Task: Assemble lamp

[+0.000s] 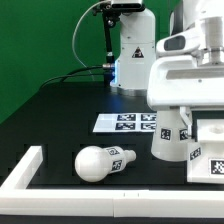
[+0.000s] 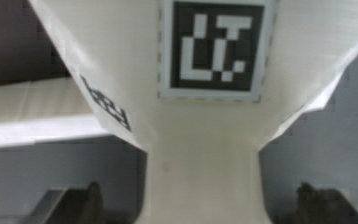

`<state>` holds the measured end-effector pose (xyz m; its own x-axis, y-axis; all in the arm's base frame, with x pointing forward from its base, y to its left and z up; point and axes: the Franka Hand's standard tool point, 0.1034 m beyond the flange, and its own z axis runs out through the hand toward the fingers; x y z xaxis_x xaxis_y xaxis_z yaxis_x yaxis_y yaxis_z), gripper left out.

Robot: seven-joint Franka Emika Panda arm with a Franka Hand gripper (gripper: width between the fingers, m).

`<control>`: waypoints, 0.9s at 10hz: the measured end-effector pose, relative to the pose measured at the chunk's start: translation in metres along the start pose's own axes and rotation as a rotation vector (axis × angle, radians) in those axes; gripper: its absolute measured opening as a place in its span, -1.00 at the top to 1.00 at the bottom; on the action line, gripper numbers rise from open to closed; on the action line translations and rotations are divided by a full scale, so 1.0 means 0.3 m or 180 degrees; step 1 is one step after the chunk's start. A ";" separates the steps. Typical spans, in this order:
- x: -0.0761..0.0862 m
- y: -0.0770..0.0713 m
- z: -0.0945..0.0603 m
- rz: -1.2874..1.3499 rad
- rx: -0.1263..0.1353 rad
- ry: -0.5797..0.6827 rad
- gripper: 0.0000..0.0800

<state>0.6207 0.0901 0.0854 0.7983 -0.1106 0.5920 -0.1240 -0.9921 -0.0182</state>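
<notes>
Exterior view showed white rounded plastic bulb [image 1: 100,162], white tapered shade [image 1: 168,136], white blocky base [image 1: 208,148] unjoined; fingers [image 2: 69,206] apart, gripping base.

A black table [image 1: 60,120] stood before a green backdrop [image 1: 40,40]. The marker board [image 1: 122,123], thin, flat and white, lay on it near the middle, its black-and-white tags face up. A long white rail [image 1: 100,205] ran along the table's near edge and turned a corner at the exterior view's left.
</notes>
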 end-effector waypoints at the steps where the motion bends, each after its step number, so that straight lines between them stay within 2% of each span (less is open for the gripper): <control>1: -0.006 0.009 0.007 -0.0013 -0.0014 -0.0012 -0.33; 4: -0.032 0.018 0.034 -0.0059 -0.0042 -0.0050 -0.33; 5: -0.043 0.007 0.040 -0.0056 -0.0041 -0.0064 -0.33; 9: -0.049 0.007 0.062 0.0020 -0.0083 -0.0059 -0.33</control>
<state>0.6196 0.0886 0.0615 0.8083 -0.1181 0.5768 -0.1441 -0.9896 -0.0006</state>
